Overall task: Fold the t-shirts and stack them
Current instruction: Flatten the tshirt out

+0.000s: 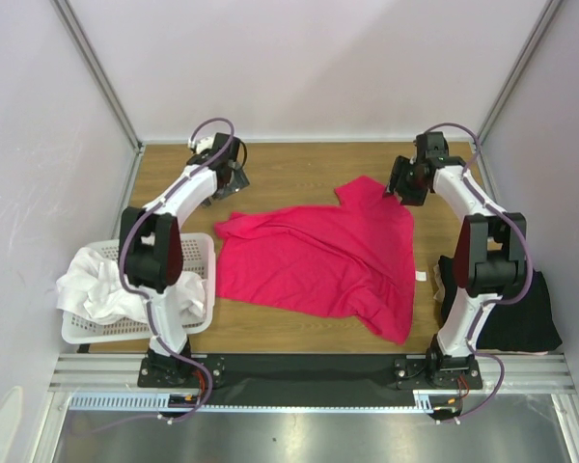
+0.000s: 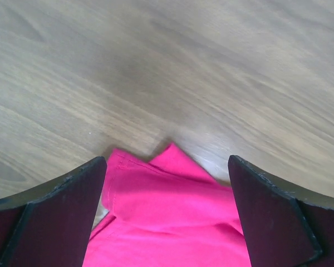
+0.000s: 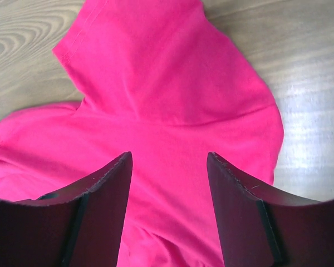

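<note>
The crimson-pink t-shirt point(image 1: 318, 260) lies spread and wrinkled on the wooden table, one sleeve pointing to the far right. My left gripper point(image 1: 235, 183) hangs open and empty just above the shirt's far left corner point(image 2: 167, 217); its jaws point(image 2: 166, 167) stand wide either side of that corner. My right gripper point(image 1: 398, 189) is open and empty over the shirt's far right sleeve point(image 3: 156, 72), with its jaws point(image 3: 168, 161) apart above the cloth. White shirts point(image 1: 101, 285) fill the basket at the left. A black shirt point(image 1: 521, 323) lies at the right edge.
The white perforated basket point(image 1: 201, 253) stands at the table's left edge, next to the left arm. A small white tag point(image 1: 421, 277) lies on the table right of the pink shirt. Grey walls enclose the table on three sides.
</note>
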Controlling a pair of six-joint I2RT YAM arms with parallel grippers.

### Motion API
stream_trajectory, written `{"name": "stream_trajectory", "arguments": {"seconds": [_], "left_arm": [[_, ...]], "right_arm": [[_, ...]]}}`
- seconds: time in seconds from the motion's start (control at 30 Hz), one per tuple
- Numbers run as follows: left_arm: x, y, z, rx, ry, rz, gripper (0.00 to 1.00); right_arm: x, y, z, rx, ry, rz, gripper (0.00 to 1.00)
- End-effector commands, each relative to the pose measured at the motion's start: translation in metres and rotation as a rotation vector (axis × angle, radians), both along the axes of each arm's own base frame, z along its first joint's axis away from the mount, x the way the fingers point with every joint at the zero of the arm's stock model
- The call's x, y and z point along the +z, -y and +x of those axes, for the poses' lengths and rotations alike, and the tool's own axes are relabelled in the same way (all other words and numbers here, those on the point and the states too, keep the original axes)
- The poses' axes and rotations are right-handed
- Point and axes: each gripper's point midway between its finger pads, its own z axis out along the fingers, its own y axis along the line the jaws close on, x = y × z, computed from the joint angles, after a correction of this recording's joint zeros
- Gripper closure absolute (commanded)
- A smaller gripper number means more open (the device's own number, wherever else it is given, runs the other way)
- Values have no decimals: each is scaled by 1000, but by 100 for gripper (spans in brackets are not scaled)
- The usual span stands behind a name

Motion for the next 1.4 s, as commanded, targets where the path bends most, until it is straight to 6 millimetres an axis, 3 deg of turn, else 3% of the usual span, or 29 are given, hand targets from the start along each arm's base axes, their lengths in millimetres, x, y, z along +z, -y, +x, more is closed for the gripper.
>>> {"name": "stream_trajectory", "arguments": {"seconds": [0.0,0.13,0.5,0.83,0.97,1.17,1.37], "left_arm": [[-29,-11,-22,123,-159,-26,5],[-41,-3,-30,191,-188,-99,11],[-57,-17,-64,373,-228,-120,22],[-54,-17,-51,390,-118,-195,30],[-49,-27,-45,410,-83,-208,35],[-54,-43,-42,459,-78,-209,36],[-59,-39,-40,449,-85,-237,39]], "right_arm": [[11,-5,17,29,45,2,38],[6,-5,22,39,30,-3,38],[-1,-6,19,44,1,3,38],[-1,-7,18,47,-7,8,38],[-2,-6,17,48,-10,-1,38],[-1,-5,17,42,-11,0,38],[-3,-4,17,38,-18,-1,38]]}}
